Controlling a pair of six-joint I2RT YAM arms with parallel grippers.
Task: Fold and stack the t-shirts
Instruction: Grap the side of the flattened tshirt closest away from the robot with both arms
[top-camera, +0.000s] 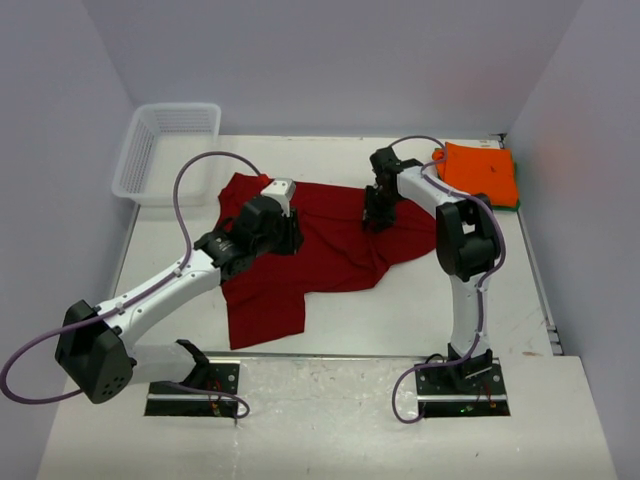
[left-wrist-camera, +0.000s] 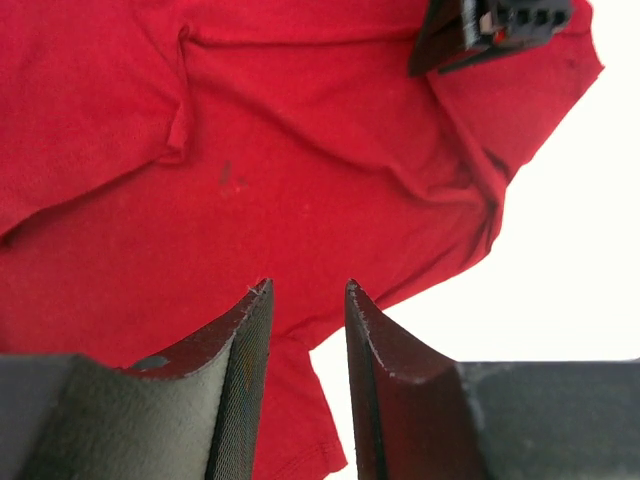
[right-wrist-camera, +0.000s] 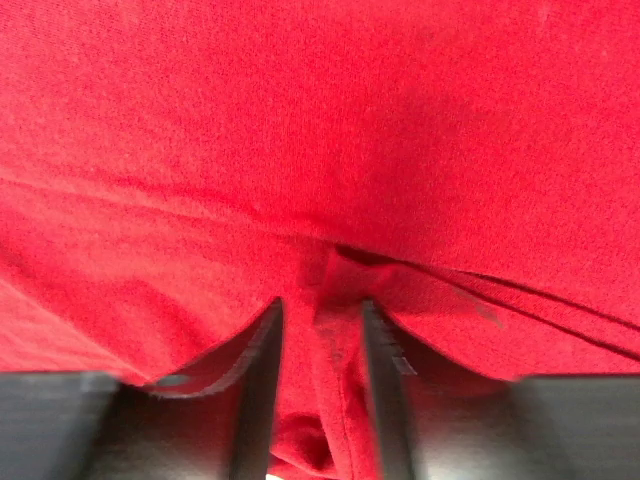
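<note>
A dark red t-shirt (top-camera: 335, 250) lies rumpled across the middle of the worktop (top-camera: 400, 310), mostly opened out. One end trails off toward 7 o'clock and the other toward 2 o'clock.

The left hand (top-camera: 288, 236) is over the shirt's 10 o'clock part. From its own camera, its fingers (left-wrist-camera: 245, 340) are spread a little way apart. Nothing is caught in the gap, and the cloth and a strip of bare worktop show beyond it. The tips do not touch the fabric.

The right hand (top-camera: 377, 218) points down onto the shirt toward 1 o'clock of its middle. Seen close up, the right hand (right-wrist-camera: 322, 305) has a raised fold of the red cloth standing up between its fingers (right-wrist-camera: 385, 350). They are closing on that ridge but not yet pinching it, and more fabric is bunched low in the gap.

In the far corner at 2 o'clock an orange t-shirt (top-camera: 480, 170) sits folded into a neat square, well apart from the red one. A thin edge of a green t-shirt (top-camera: 516, 204) peeks out beneath its 4 o'clock side.

A white mesh basket (top-camera: 165, 150) stands in the opposite far corner, at 10 o'clock, just beside the red shirt's nearest sleeve but not touching it.
</note>
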